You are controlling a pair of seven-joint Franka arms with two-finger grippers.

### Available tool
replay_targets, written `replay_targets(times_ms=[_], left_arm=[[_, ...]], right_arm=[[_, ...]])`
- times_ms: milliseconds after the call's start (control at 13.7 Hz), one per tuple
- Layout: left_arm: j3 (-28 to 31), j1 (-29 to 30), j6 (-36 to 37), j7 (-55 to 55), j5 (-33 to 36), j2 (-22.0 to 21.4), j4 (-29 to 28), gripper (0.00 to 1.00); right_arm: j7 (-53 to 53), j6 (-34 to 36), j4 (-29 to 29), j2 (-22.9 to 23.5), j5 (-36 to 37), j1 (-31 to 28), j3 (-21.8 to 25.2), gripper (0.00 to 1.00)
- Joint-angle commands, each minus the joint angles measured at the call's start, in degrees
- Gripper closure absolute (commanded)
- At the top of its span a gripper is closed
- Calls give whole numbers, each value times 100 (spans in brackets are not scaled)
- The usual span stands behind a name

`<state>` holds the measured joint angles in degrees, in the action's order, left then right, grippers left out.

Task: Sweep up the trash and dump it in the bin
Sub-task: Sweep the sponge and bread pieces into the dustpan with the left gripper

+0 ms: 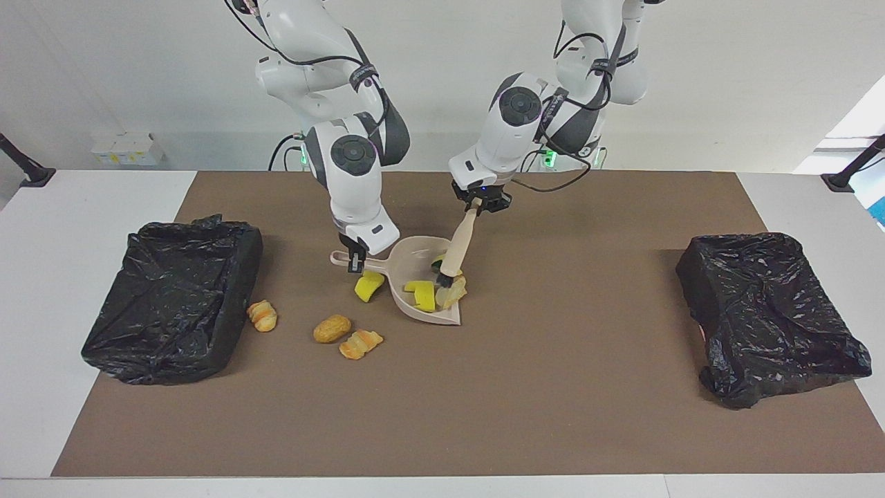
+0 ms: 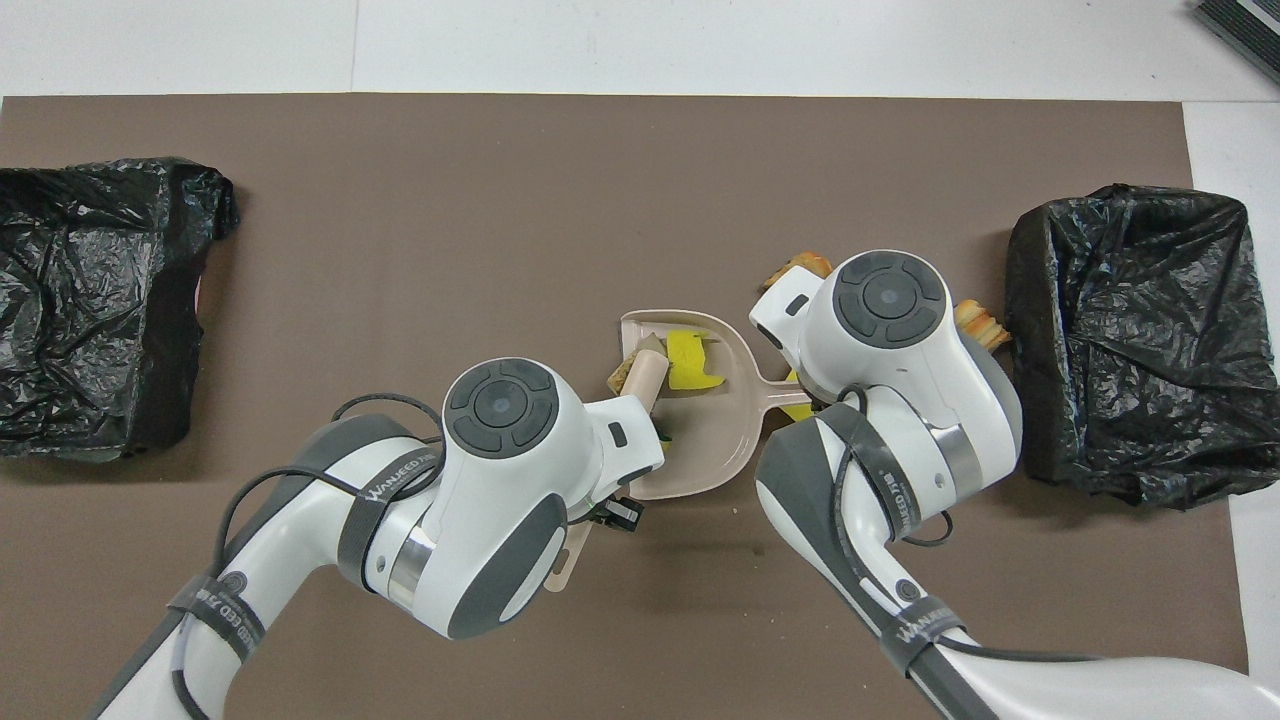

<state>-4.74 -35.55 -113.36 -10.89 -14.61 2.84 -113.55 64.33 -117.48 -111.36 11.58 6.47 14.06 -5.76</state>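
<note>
My right gripper point(image 1: 357, 261) is shut on the handle of the beige dustpan point(image 1: 415, 266), whose mouth edge rests on the brown mat. My left gripper point(image 1: 478, 203) is shut on the beige brush point(image 1: 458, 243); its black bristles sit inside the pan's mouth. Trash in the pan: yellow sponge pieces point(image 1: 420, 294) point(image 2: 690, 360) and a pastry point(image 1: 456, 290) against the bristles. Loose trash lies toward the right arm's end: a yellow sponge point(image 1: 368, 285) beside the pan's handle, a bread roll point(image 1: 332, 328), a croissant point(image 1: 359, 344) and a pastry point(image 1: 263, 315) next to a bin.
Two bins lined with black bags stand on the mat point(image 1: 553, 387): one bin point(image 1: 173, 297) at the right arm's end, the other bin point(image 1: 767, 315) at the left arm's end. White table borders the mat. In the overhead view the arms hide most loose pieces.
</note>
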Motion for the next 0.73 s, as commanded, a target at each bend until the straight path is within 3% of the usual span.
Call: replay_targets(times_ms=[0, 439, 659], left_arm=[[61, 48, 488, -106, -94, -537, -10, 100], [61, 22, 1272, -1142, -24, -829, -132, 100], [61, -13, 1641, -1940, 133, -986, -273, 100]], right_arm=[[10, -442, -315, -148, -408, -166, -39, 100], [386, -610, -167, -51, -1708, -281, -30, 100], [475, -636, 70, -51, -1842, -394, -39, 100]])
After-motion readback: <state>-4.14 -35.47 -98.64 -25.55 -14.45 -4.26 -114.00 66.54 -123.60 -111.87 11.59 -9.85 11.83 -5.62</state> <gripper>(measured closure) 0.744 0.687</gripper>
